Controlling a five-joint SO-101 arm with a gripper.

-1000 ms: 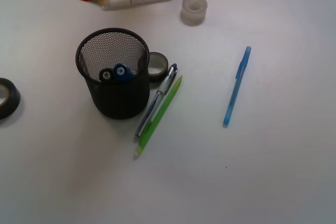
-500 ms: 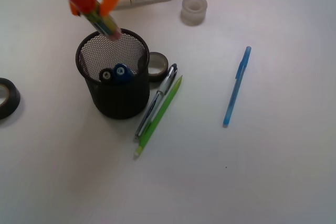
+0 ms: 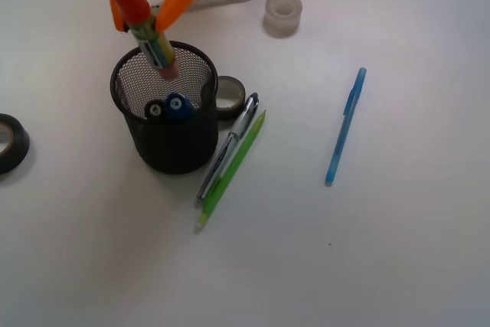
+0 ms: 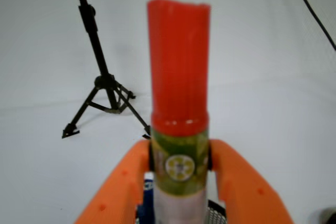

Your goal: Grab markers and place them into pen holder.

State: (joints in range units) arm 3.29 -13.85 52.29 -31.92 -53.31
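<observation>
The red marker [image 3: 145, 24] has swung over the pen holder [image 3: 165, 142]; my gripper [image 4: 180, 163] clamps its stiff, light, slick barrel below the cap.

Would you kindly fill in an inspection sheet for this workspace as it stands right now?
Surface: white table, no spills seen.
Job's things: red marker held tilted, lower end inside the holder mouth; blue marker and black marker already in it.
Clutter: green pen and silver pen beside the holder; blue pen; black tape; clear tape; another tape roll behind the holder.
Grippers: gripper, orange jaws shut on the red marker.
Cables: black cable at top right in wrist view.
Surroundings: black tripod.
</observation>
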